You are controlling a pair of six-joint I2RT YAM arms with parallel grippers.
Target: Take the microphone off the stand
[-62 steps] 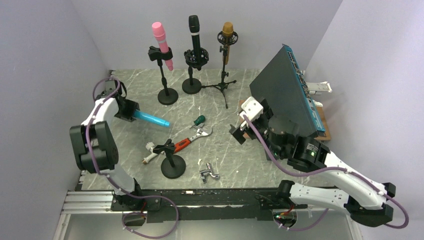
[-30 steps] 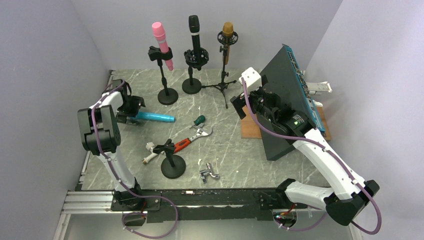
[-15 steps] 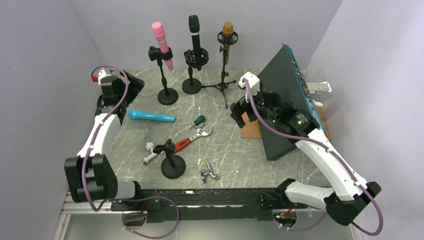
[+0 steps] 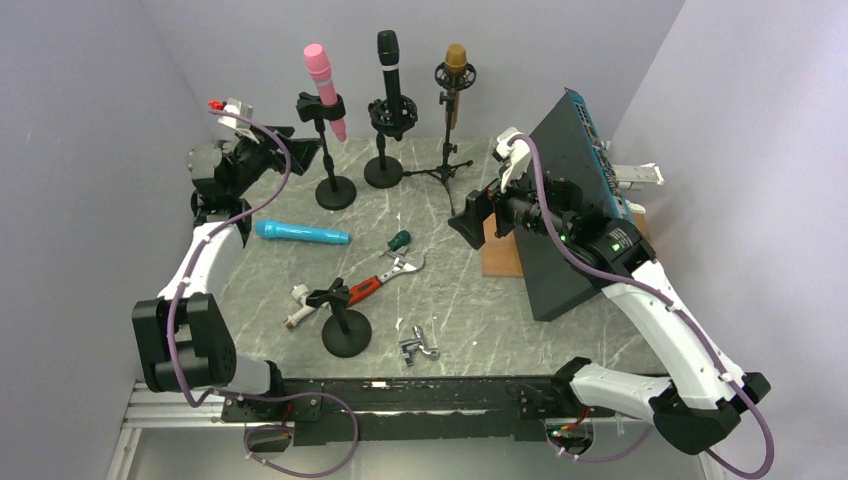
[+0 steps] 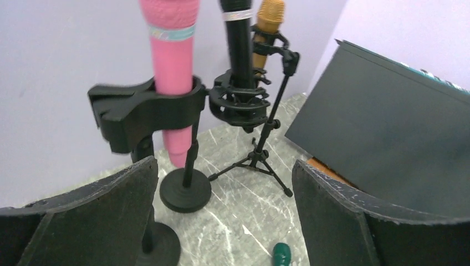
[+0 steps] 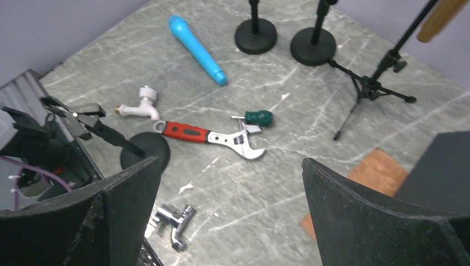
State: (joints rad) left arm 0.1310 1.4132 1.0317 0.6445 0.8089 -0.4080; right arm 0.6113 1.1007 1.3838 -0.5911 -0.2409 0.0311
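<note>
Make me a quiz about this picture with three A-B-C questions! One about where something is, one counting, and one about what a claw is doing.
1. Where is the blue microphone? A. lying on the table B. clipped in a stand C. in a gripper
2. How many microphones are standing upright? A. one B. three C. five
3. The left gripper is: A. open and empty B. shut on a wrench C. shut on a tap
Answers: 1 A, it lies flat on the marble. 2 B, the pink microphone, black microphone and gold microphone. 3 A, it gapes wide, holding nothing.
</note>
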